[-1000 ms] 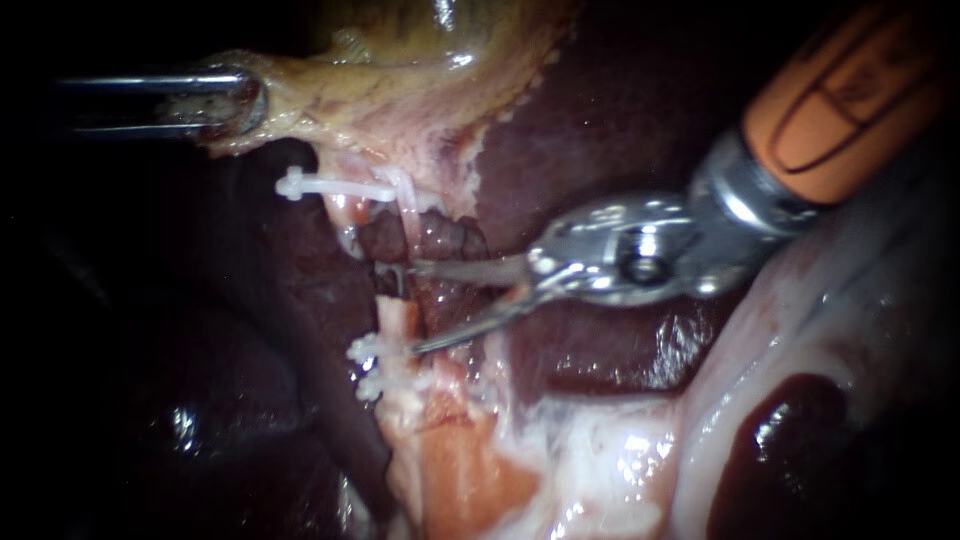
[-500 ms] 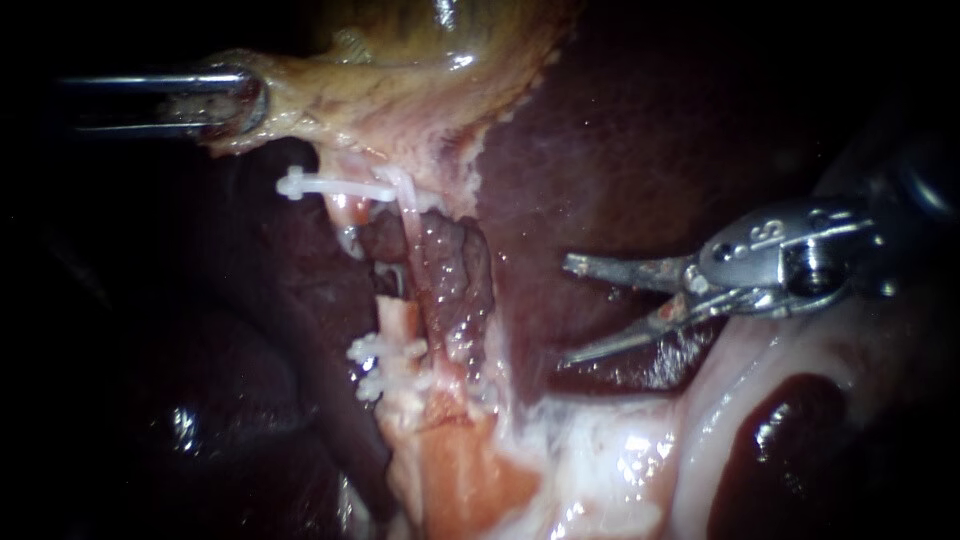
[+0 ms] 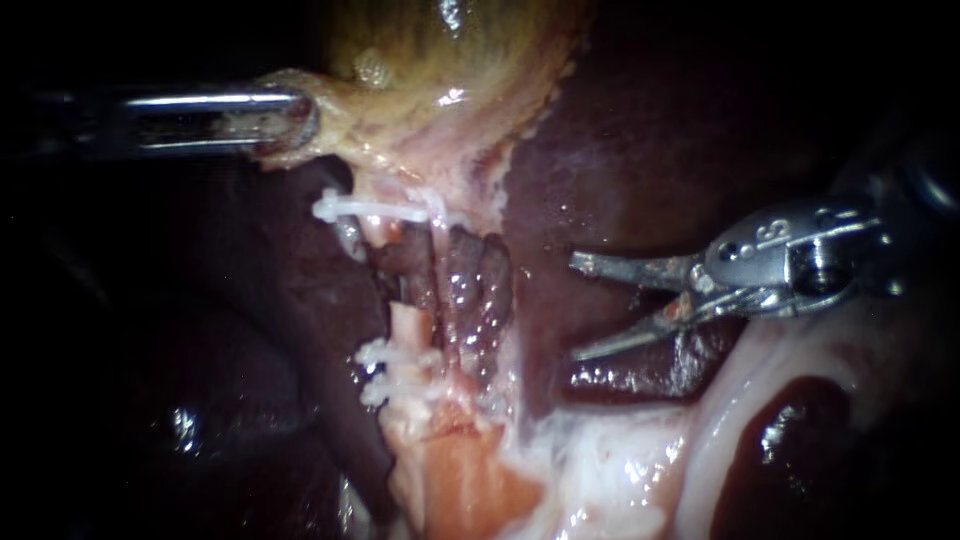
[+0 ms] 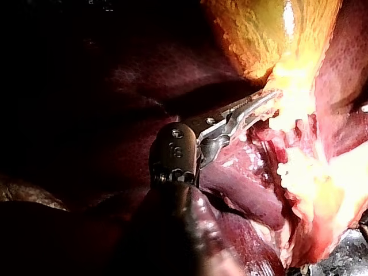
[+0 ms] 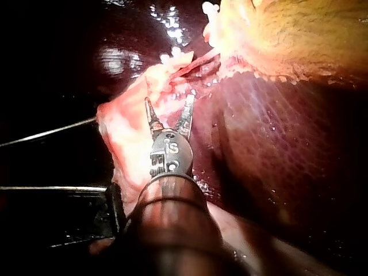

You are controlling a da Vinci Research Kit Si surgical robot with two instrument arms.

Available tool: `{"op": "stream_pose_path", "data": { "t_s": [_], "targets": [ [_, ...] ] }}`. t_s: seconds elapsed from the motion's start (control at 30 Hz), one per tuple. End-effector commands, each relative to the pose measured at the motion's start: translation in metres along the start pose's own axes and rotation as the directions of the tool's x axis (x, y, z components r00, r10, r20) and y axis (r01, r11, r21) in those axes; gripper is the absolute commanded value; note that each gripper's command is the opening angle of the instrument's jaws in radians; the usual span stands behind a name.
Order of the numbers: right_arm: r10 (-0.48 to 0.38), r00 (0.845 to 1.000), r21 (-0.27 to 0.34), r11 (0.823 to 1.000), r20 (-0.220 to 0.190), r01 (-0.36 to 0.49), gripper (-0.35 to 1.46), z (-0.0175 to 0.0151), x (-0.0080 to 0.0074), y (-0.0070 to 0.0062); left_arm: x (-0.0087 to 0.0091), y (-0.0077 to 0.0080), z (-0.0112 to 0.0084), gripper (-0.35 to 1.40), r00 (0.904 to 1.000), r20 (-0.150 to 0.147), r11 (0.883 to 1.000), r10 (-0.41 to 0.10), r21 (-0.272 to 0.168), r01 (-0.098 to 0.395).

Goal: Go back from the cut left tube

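Found the jaws of the right instrument (image 3: 580,308) spread wide: two thin blades with nothing between them and a reddish smear near the hinge. Placed them over bare liver (image 3: 620,170), well clear of the cut left tube (image 3: 410,332). Compared with a second before: had the blades right at the gap in that tube then, and drawn well off to the side half a second later. Measured hardly any further travel against the liver since. Read the retreat as essentially done, with only a little more withdrawal, if any, left to make.

Found the jaws of the left instrument (image 3: 295,118) closed on a flap of the gallbladder (image 3: 430,60) at its narrow end, and confirmed it from the left wrist view. Saw that grip carried toward the right instrument over the last half second, taking the upper clip (image 3: 365,208) and the upper stump along, with the lower clips (image 3: 392,358) barely shifted.

Traced the tube itself: parted, with a dark gap between the upper stump under its single white clip and the lower stump under two white clips side by side. Noted a thinner pale tube (image 3: 438,265) just beside it, unbroken. Judged the main risk now to be the open blades brushing the liver on the way out.
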Motion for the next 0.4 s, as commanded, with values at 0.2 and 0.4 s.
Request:
{"op": "stream_pose_path", "data": {
  "t_s": [0.2,0.4],
  "targets": [
    [-0.001,1.000,0.001,1.000,-0.001,0.001,1.43,-0.0001,0.0000,0.0000,-0.0001,-0.0001,0.0004,-0.35,1.0000,0.003,1.000,0.008,-0.001,-0.008],
    [-0.001,1.000,0.007,1.000,-0.001,0.001,1.43,-0.0001,0.0000,-0.0001,-0.0001,-0.0001,0.0003,-0.35,1.0000,0.003,1.000,0.008,-0.001,-0.008]
  ]
}}
